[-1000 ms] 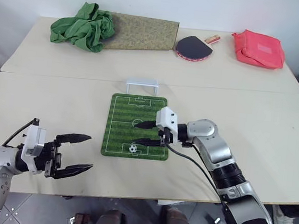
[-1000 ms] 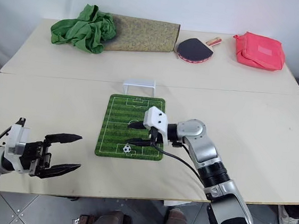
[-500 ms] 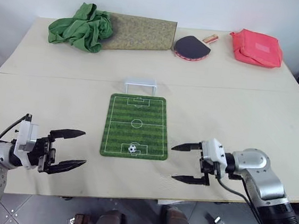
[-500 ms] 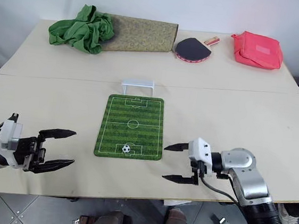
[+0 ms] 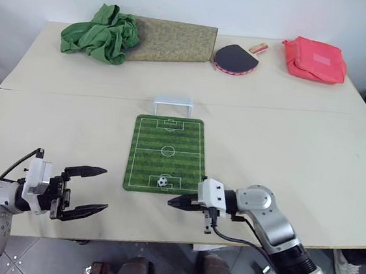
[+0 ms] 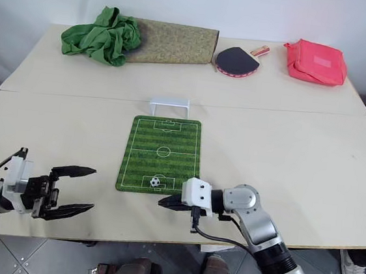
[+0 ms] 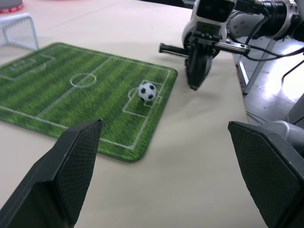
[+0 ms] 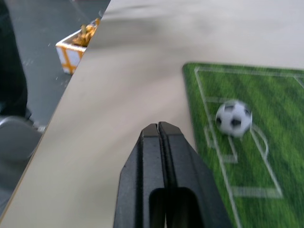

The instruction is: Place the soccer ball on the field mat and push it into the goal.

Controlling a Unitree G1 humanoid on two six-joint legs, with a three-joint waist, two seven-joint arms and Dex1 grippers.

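right end effector (image 5: 175, 201): fingers pressed together, nothing between them; lower centre of frame, just below near edge of field mat, tip pointing toward frame left, low over bench
left end effector (image 5: 92, 190): fingers apart, nothing held; lower left of frame, well apart from mat, pointing toward frame right
soccer ball (image 5: 162, 182): on field mat, inside near penalty box, lower centre of frame; just above and slightly left of right end effector tip, apart from it
field mat (image 5: 169, 135): flat on bench, centre of frame, long side running up the frame
goal (image 5: 172, 104): white frame, upright on bench just above far short edge of mat, centre of frame; well apart from ball
bench (image 5: 312, 157): pale beige, seam line across frame behind goal
green cloth (image 5: 102, 33): crumpled heap, upper left of frame, overlapping left end of speckled mat
speckled mat (image 5: 173, 41): olive-brown, top centre-left of frame
paddle (image 5: 236, 57): dark face, red rim, top centre-right, handle pointing up-right
red pouch (image 5: 314, 59): upper right of frame, lying flat
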